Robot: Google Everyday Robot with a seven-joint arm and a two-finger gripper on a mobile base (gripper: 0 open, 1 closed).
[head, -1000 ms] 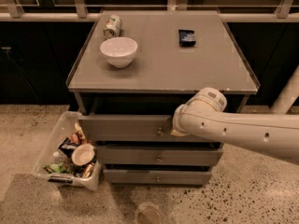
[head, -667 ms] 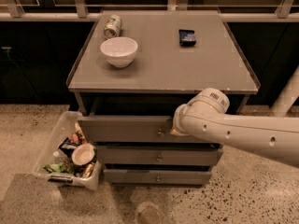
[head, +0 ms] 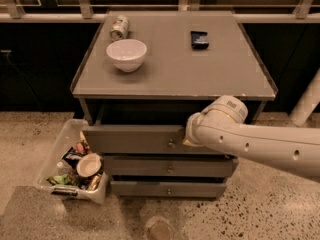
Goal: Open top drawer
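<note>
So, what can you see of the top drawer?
The top drawer has a flat matte grey front with one small round metal knob at centre. It sits under the table top, forward of the two lower drawers, so looks partly open. The gripper is at its front, beside the knob; the arm hides its right end.

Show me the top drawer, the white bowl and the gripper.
top drawer (head: 127, 139): camera view, bare left part of its grey front.
white bowl (head: 126, 54): camera view, middle of its inside.
gripper (head: 186, 138): camera view, its tip at the top drawer's front, just right of the knob (head: 171, 144).
</note>
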